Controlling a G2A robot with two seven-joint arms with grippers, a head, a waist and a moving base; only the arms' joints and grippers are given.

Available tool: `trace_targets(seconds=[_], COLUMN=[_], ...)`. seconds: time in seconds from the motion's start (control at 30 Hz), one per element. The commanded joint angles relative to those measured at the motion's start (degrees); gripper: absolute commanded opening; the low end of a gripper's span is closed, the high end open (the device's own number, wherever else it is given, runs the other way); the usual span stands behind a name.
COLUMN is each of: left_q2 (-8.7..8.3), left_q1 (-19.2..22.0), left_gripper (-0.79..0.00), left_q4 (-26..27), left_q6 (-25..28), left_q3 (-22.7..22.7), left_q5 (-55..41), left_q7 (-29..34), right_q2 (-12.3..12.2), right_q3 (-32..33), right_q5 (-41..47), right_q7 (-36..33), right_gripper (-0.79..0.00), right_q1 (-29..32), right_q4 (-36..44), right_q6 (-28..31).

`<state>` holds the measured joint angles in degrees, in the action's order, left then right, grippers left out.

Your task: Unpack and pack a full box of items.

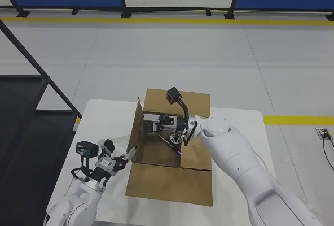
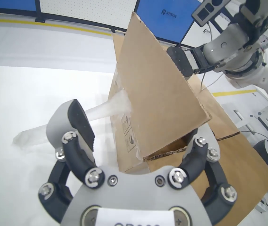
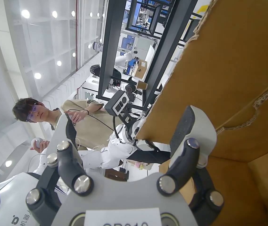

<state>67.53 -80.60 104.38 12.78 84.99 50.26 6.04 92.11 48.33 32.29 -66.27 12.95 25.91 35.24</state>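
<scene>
1. noting positions: the cardboard box (image 1: 198, 158) sits mid-table (image 1: 108, 124) with all four flaps open. a round part and a dark stick-like item can be seen inside, but exactly what they are cannot be made out from here.
2. the right gripper (image 3: 128, 118) is held level above the box opening near the upright left flap (image 2: 157, 90), jaws spread wide and holding nothing.
3. the left gripper (image 2: 139, 123) is at the box's near left corner, also wide and empty. one finger (image 2: 80, 121) is outside the flap and the other is hidden behind it, so the flap's lower corner lies between them.
4. risk: both grippers work the same flap from opposite faces. a push from the inside one would likely swing the cardboard into the left finger, or the two could meet through it.
5. risk: if the left jaws pinch the flap and pull, the box looks light enough to slide or twist on the smooth table, shifting whatever the right arm is aiming for.
6. risk: a loose strip of clear tape (image 2: 110, 109) trails off the box edge just beside the left finger. it could stick to the pad and tug the wall.
7. risk: the wide right jaws may catch the torn cardboard edge.
8. surroundings: a black frame (image 1: 43, 79) stands beside the table on the left arm's side, well apart from the box. the standing flap is the main obstruction.
</scene>
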Motion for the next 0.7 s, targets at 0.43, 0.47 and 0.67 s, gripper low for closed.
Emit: trace_targets(seconds=[0.43, 0.47, 0.67], left_q2=[-0.4, -0.43, -0.41], left_q1=[-2.95, -2.87, -1.22], left_gripper=[0.0, 0.0, 0.0], left_q4=[-5.07, -5.75, -10.51], left_q6=[-0.87, -1.08, -1.35], left_q3=[7.0, 7.1, 6.54], left_q5=[-5.41, -4.93, -4.58], left_q7=[0.92, 0.94, 2.47], right_q2=[-3.75, -4.09, -6.1], right_q3=[5.58, 5.96, 8.45], right_q5=[-1.97, -2.33, -4.37], right_q7=[3.12, 3.28, 4.29], right_gripper=[0.0, 0.0, 0.0], right_q1=[4.13, 4.52, 7.13], right_q4=[4.0, 4.53, 8.6], right_q6=[5.89, 6.05, 7.06])
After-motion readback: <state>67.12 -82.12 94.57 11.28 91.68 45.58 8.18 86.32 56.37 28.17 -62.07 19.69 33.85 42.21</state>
